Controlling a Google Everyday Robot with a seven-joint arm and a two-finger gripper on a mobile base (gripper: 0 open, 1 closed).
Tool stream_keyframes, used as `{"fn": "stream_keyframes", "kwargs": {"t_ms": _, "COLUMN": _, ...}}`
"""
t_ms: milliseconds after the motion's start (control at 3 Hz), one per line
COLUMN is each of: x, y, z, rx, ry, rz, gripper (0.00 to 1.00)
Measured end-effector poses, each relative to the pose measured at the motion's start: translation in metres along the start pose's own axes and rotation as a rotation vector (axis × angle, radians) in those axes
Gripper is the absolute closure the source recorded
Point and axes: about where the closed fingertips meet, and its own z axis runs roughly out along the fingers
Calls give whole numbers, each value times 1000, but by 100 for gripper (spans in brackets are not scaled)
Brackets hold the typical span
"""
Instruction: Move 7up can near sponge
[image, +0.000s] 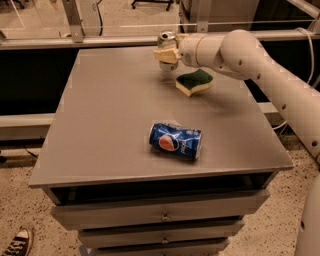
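**7up can in grip at far edge**

We note the gripper (165, 55) over the far side of the grey table (100, 125), its jaws clenched around the 7up can (167, 39). The can is upright, its silver top showing above the fingers. We cannot tell if it touches the surface. The sponge (195, 81) lies near it, green side up, not touching. 1 blue Pepsi can (175, 141) lies on its side nearer the front edge.

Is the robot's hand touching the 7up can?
Touching. The camera view shows the hand clamped around the 7up can near the table's far edge.
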Motion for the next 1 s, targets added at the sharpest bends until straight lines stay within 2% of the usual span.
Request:
{"fn": "stream_keyframes", "kwargs": {"t_ms": 333, "x": 9, "y": -37, "z": -13, "rx": 79, "ry": -10, "rz": 12, "gripper": 100}}
{"fn": "stream_keyframes", "kwargs": {"t_ms": 667, "x": 19, "y": -58, "z": -29, "rx": 127, "ry": 10, "rz": 39, "gripper": 84}}
{"fn": "stream_keyframes", "kwargs": {"t_ms": 1000, "x": 27, "y": -65, "z": -42, "rx": 150, "ry": 34, "rz": 77, "gripper": 61}}
